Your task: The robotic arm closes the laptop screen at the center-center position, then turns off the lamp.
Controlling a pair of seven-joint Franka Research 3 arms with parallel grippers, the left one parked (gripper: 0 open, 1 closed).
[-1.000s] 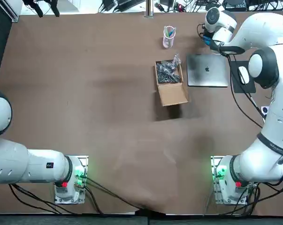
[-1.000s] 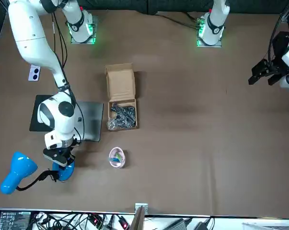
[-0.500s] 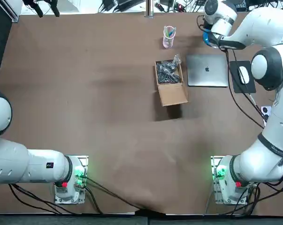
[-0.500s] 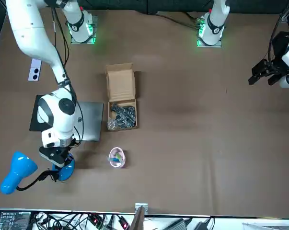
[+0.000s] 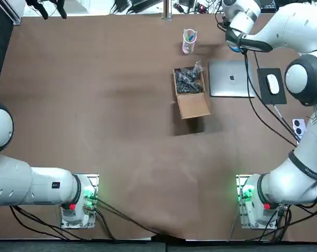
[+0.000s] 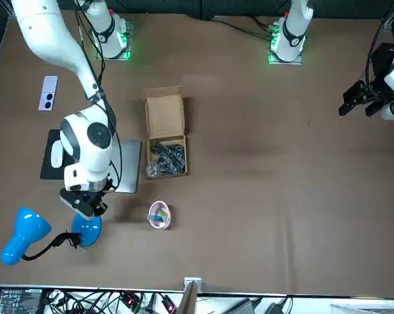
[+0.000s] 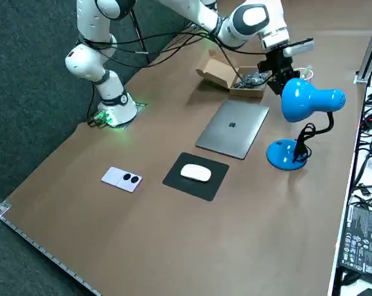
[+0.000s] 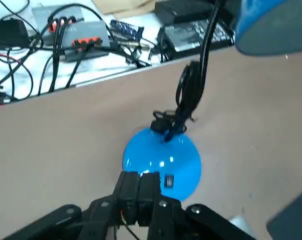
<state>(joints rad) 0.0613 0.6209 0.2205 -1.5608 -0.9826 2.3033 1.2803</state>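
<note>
**Blue lamp base beneath a shut pincer, laptop lid down**

Top view: the grey laptop point(image 5: 232, 79) lies closed and flat on the brown table point(image 5: 95, 105), right of an open cardboard box point(image 5: 191, 93) and left of a white mouse point(image 5: 273, 83) on its black pad point(image 5: 263, 97). A pink cup point(image 5: 189, 41) stands beyond the box. My right arm reaches past the laptop's far edge. Its wrist hides the pincer here, and only a sliver of the lamp base point(image 5: 231, 46) shows beside it.

Front view: I see the pincer point(image 6: 85, 208) pointing down just above the round lamp base point(image 6: 87, 234), with the lamp head point(image 6: 25, 232) off to the side on its black neck. The laptop point(image 6: 121, 173) sits shut behind the arm.

Right side view: the pincer point(image 7: 278, 83) hangs next to the lamp head point(image 7: 306, 100). The lamp base point(image 7: 286, 154) stands just off the corner of the closed laptop point(image 7: 233, 128). I cannot tell from here whether the lamp is lit. A small white device point(image 7: 122, 179) with two dark spots lies well apart, nearer the table's edge.

Right wrist view: the two fingers point(image 8: 128, 187) are pressed together with nothing between them, poised over the lamp base point(image 8: 161, 157) close to a small dark switch point(image 8: 168, 181). I cannot tell if they touch it.
</note>
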